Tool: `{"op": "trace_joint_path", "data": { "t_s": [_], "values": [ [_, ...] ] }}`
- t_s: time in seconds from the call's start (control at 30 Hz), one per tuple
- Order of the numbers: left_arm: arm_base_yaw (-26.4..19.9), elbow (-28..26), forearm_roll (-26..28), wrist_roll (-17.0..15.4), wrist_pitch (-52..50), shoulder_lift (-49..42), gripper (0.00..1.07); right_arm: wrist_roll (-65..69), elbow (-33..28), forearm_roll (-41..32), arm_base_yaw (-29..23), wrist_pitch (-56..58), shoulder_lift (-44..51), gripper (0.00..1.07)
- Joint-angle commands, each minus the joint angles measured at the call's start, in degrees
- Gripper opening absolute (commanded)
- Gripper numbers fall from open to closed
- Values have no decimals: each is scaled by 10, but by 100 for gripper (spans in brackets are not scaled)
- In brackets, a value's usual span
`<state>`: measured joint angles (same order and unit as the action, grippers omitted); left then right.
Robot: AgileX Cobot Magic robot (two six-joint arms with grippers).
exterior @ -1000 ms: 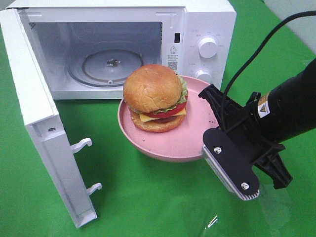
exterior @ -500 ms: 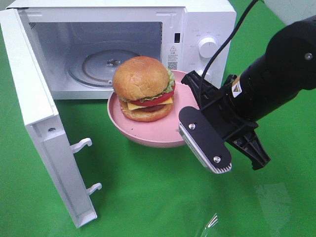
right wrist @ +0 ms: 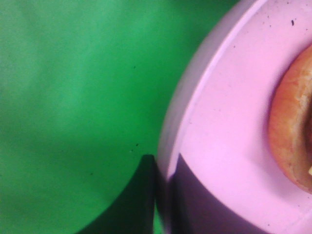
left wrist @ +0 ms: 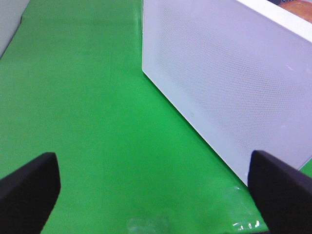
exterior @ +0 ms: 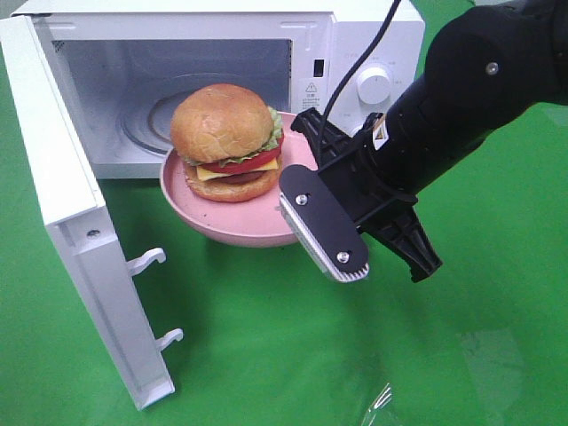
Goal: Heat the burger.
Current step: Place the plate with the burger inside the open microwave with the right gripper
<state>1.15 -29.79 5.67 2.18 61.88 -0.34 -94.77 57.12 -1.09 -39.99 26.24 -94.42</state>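
Observation:
The burger point(exterior: 226, 133), with a golden bun, lettuce, tomato and cheese, rides on a round pink plate point(exterior: 222, 232) that hangs above the green cloth, just in front of the open microwave point(exterior: 355, 35). My right gripper point(exterior: 298, 165) is shut on the plate's right rim. Its wrist view shows the fingers point(right wrist: 146, 195) pinching the plate rim point(right wrist: 195, 122), with the bun edge point(right wrist: 292, 136) beside them. My left gripper point(left wrist: 156, 195) stands wide open and holds nothing, high over the cloth outside the microwave door point(left wrist: 229, 83).
The microwave door point(exterior: 71, 222) swings out to the left, with two latch hooks point(exterior: 146, 260) on its edge. A glass turntable point(exterior: 160, 120) lies inside the cavity. The control knobs point(exterior: 373, 84) sit behind my right arm. Green cloth point(exterior: 266, 355) covers the table.
My right gripper has carried the plate and burger left and toward the microwave opening. The left gripper shows no change.

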Motion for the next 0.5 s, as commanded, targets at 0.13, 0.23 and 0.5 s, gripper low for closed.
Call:
{"op": "trace_joint_path", "data": {
  "t_s": [0.13, 0.23, 0.5],
  "values": [
    [0, 2, 1, -2, -6, -8, 96, 1, 40, -10, -3, -32, -22, 0],
    [0, 2, 1, -2, -6, -8, 96, 2, 60, -23, -3, -32, -42, 0],
    [0, 2, 1, -2, -6, -8, 96, 25, 99, -23, -3, -32, -79, 0]
  ]
}}
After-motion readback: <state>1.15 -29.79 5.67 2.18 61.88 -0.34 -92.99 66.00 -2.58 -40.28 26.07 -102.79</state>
